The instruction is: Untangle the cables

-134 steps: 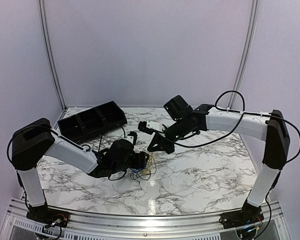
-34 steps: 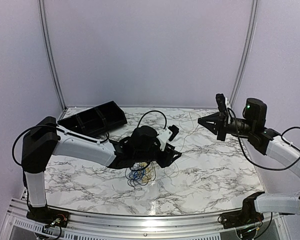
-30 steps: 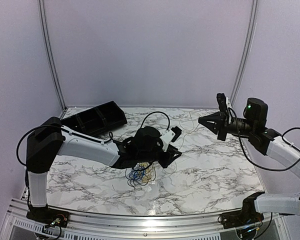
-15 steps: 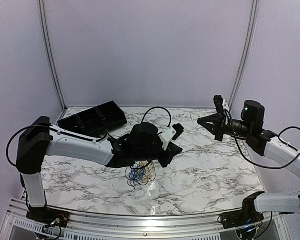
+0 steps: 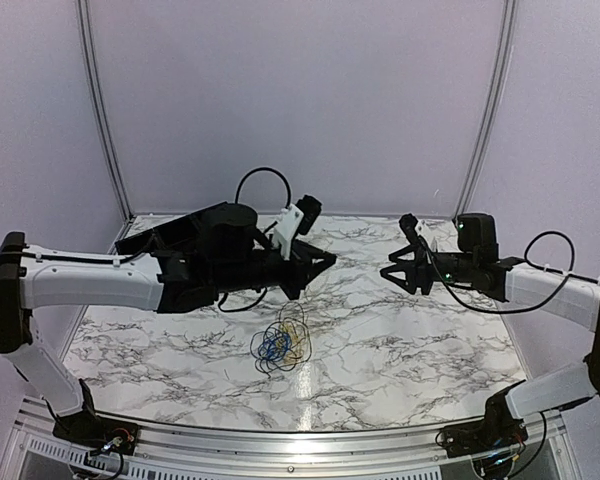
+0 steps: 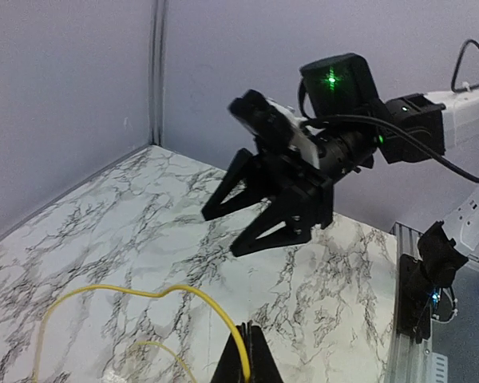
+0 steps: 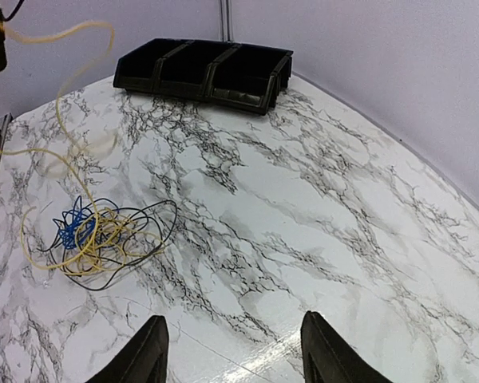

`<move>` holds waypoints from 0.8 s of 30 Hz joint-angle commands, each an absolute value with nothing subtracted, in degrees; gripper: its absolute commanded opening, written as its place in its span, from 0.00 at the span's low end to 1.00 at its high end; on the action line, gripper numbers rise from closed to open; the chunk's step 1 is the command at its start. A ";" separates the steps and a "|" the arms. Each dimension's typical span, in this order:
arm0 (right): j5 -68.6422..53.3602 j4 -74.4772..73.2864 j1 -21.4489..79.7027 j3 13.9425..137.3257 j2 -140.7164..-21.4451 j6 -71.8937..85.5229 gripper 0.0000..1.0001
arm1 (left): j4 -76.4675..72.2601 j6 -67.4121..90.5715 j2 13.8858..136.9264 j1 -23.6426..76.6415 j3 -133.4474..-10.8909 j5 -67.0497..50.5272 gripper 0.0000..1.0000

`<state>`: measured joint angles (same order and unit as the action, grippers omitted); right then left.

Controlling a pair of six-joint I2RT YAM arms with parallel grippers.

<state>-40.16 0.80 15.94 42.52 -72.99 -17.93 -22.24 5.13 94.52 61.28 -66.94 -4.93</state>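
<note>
The cables (image 5: 280,345) lie as a tangled pile of yellow, blue and black loops at the table's front centre, also seen as the pile (image 7: 96,235) in the right wrist view. My left gripper (image 5: 325,262) hangs above and behind the pile, shut (image 6: 247,345) on a yellow cable (image 6: 148,290). That yellow cable (image 7: 60,48) rises out of the pile in a loose arc. My right gripper (image 5: 390,272) faces the left one from the right, open (image 7: 235,351) with nothing between its fingers, well right of the pile.
A black divided tray (image 5: 170,237) stands at the back left, partly behind the left arm, and shows whole as the tray (image 7: 207,70) in the right wrist view. Purple walls with metal posts close in the marble table (image 5: 430,340).
My left arm has lifted and swung back, drawing the yellow cable up out of the pile. The right gripper has opened and moved right, away from the centre.
</note>
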 commanded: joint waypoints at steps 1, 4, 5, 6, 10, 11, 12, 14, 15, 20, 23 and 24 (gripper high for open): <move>-39.03 0.70 15.50 43.88 -70.77 -21.25 0.57 | -14.82 10.56 88.05 55.50 -65.11 -6.23 0.00; -37.87 0.32 15.46 43.92 -71.02 -22.46 0.57 | -8.64 11.47 84.13 51.44 -64.35 -4.43 0.00; -37.40 0.19 15.38 44.01 -71.20 -22.90 0.57 | -5.95 11.04 83.08 50.28 -64.60 -4.11 0.00; -37.04 0.18 15.46 44.15 -71.34 -23.29 0.57 | -3.15 10.26 82.16 49.27 -65.01 -3.71 0.00; -37.58 0.18 15.43 44.51 -71.40 -23.14 0.57 | 6.18 6.45 78.75 45.61 -65.70 -1.48 0.00; -37.77 0.18 15.50 44.43 -71.12 -23.16 0.57 | 7.51 6.39 77.82 44.59 -65.66 -0.43 0.00; -37.82 0.18 15.44 44.35 -70.92 -23.32 0.57 | 8.74 6.60 76.90 43.32 -65.65 -0.36 0.00; -37.37 0.18 15.44 44.21 -70.45 -23.78 0.57 | 11.04 7.33 74.93 40.45 -65.81 -0.35 0.00; -37.14 0.18 15.43 44.13 -70.26 -24.00 0.57 | 12.00 7.72 74.15 38.98 -65.83 0.44 0.00; -36.83 -1.30 15.43 43.99 -69.26 -24.48 0.57 | 15.91 9.40 71.89 31.98 -66.08 7.66 0.00; -36.83 -1.32 15.40 43.78 -68.95 -24.73 0.57 | 17.98 8.50 72.76 27.69 -66.06 10.91 0.00; -36.84 -1.41 15.38 43.77 -68.91 -24.81 0.57 | 18.80 8.03 73.62 26.21 -66.57 11.47 0.00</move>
<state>-37.43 -0.54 15.88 42.52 -70.24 -23.94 12.95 8.82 72.82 30.57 -65.08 6.00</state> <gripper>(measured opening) 0.570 0.011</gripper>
